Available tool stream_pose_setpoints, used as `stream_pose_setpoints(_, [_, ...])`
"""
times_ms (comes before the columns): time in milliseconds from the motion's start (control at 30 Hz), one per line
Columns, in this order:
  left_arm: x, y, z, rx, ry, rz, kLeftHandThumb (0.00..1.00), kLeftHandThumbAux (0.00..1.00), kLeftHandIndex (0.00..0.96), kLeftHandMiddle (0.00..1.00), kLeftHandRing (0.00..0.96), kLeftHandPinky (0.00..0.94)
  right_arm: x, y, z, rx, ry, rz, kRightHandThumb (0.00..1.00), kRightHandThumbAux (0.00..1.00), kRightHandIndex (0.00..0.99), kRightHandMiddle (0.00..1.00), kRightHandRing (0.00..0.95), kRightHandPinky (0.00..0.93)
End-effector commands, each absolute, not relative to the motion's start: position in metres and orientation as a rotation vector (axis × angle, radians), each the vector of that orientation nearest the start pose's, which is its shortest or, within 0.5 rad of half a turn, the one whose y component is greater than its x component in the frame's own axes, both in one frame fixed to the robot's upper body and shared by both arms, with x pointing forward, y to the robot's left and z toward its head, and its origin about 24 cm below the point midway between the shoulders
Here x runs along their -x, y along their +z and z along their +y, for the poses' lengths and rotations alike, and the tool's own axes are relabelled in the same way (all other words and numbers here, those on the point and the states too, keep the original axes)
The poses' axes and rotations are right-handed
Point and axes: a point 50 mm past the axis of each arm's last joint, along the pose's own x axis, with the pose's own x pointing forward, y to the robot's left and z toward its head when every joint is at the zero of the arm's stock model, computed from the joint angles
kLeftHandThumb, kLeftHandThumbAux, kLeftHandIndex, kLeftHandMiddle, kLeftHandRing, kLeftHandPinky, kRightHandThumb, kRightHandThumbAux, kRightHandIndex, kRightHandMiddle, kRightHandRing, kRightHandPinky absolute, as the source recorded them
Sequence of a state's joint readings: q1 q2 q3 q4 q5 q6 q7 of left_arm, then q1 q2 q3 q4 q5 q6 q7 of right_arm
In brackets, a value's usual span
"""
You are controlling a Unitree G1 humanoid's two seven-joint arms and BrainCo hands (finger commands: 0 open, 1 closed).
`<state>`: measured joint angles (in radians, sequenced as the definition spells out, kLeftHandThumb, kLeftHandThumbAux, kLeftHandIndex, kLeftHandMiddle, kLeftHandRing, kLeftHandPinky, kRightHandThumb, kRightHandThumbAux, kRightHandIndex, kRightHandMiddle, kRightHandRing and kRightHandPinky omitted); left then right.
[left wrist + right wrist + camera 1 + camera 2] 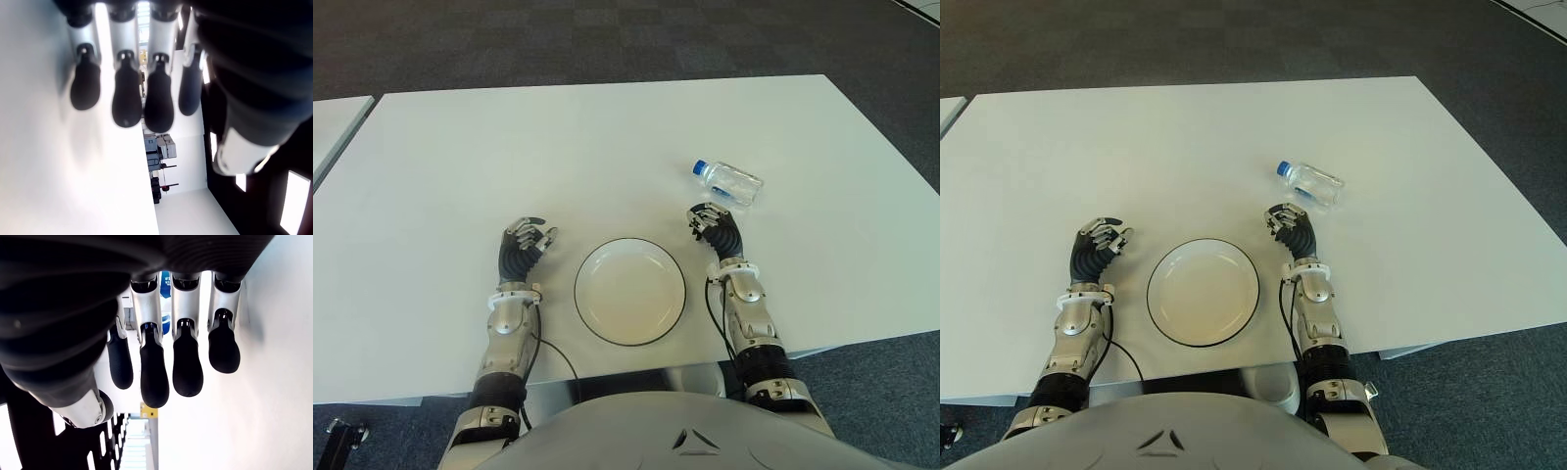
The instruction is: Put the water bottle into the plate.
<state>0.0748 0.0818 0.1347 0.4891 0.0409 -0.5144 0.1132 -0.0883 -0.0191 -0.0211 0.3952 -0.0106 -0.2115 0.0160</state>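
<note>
None of the task looked done: the bottle (728,182) lay on its side on the table (607,137), apart from the empty plate (629,291), so the grasp, lift and placing all remained. Just short of the bottle, the right robot hand (715,227) had loosely curled fingers (154,377) holding nothing. Left of the plate, the left robot hand (523,246) was likewise half-curled and empty.

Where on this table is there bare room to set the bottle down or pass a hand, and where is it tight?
Free: the plate holds nothing; the table is bare beyond both hands and left of the left hand. Tight: the narrow strip between the right hand and the water bottle lying just beyond it, and the gaps between each hand and the plate.
</note>
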Motion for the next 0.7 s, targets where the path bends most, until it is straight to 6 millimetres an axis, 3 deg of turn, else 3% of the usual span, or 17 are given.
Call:
stream_pose_setpoints(33, [-0.2017, -0.0412, 0.2051, -0.128, 0.232, 0.097, 0.698, 0.72, 0.432, 0.693, 0.699, 0.676, -0.2591, -0.0096, -0.1512, 0.035, 0.025, 0.099, 0.707, 0.726, 0.436, 0.655, 0.681, 0.705])
stream_pose_setpoints(400, [-0.2017, -0.0412, 0.2033, -0.123, 0.228, 0.102, 0.696, 0.72, 0.432, 0.688, 0.694, 0.672, -0.2591, -0.0091, -0.1532, 0.079, 0.012, 0.089, 0.707, 0.726, 0.435, 0.651, 0.672, 0.692])
stream_pose_setpoints(700, [-0.2019, -0.0413, 0.2022, -0.123, 0.229, 0.102, 0.697, 0.72, 0.432, 0.7, 0.707, 0.686, -0.2603, -0.004, -0.1516, 0.286, 0.008, -0.013, 0.708, 0.728, 0.432, 0.646, 0.651, 0.611])
